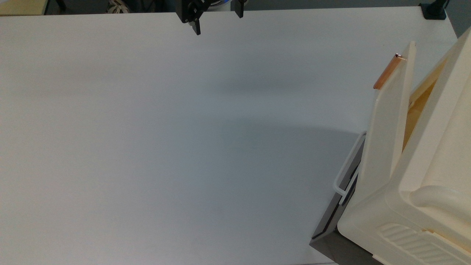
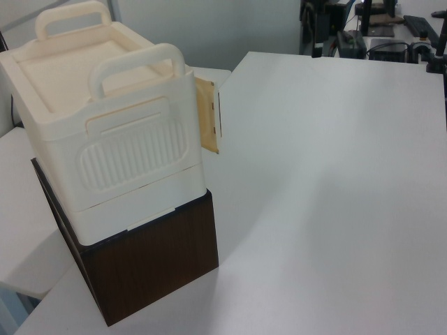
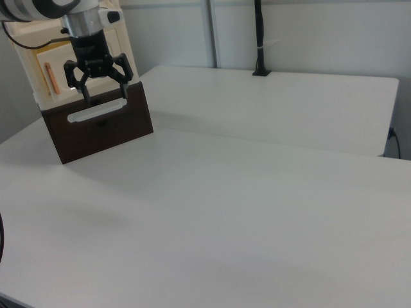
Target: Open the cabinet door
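Counting one cabinet door [image 1: 386,129], one copper handle [image 1: 382,72], one dark panel [image 1: 340,206] with one white loop handle [image 1: 347,165] | my gripper [image 3: 103,82] is hanging empty, fingers spread, near the table's [image 1: 165,140] far edge in the top view, well apart from the door | door is standing ajar at the top view's right | cabinet [image 2: 105,132] interior is showing yellowish, contents unclear.

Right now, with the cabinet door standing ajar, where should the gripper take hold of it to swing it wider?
Probably the copper handle at the cabinet door's free edge, farthest from the hinge. Come from the open table side, the top view's left, with the open gripper straddling the slim bar.
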{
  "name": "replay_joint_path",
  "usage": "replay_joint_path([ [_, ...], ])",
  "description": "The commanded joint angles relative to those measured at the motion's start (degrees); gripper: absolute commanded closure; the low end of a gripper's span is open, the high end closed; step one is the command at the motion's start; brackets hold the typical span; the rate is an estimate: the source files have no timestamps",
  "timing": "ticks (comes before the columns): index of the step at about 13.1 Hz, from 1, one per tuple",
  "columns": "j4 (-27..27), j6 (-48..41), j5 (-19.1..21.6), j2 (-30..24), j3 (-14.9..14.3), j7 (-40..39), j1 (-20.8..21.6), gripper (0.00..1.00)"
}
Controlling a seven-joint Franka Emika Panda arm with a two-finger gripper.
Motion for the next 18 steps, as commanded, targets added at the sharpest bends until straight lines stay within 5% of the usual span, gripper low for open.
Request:
replay_joint_path([
  [1, -0.2, 4.2, 3.5, -2.1, 8.7, 13.8, -1.7, 0.0],
  [4, 0.6, 20.0, 5.1, -0.9, 18.7, 29.0, -0.3, 0.0],
  [5, 0.9, 24.6, 4.8, 0.1, 19.1, 31.6, 1.4, 0.0],
  [9, 8.0, 34.0, -5.8, 9.0, 18.8, 45.8, 8.7, 0.0],
  [13, 8.8, 38.9, -7.6, 14.0, 15.1, 49.9, 10.7, 0.0],
  [18, 8.1, 41.5, -11.9, 13.9, 12.3, 52.2, 9.1, 0.0],
])
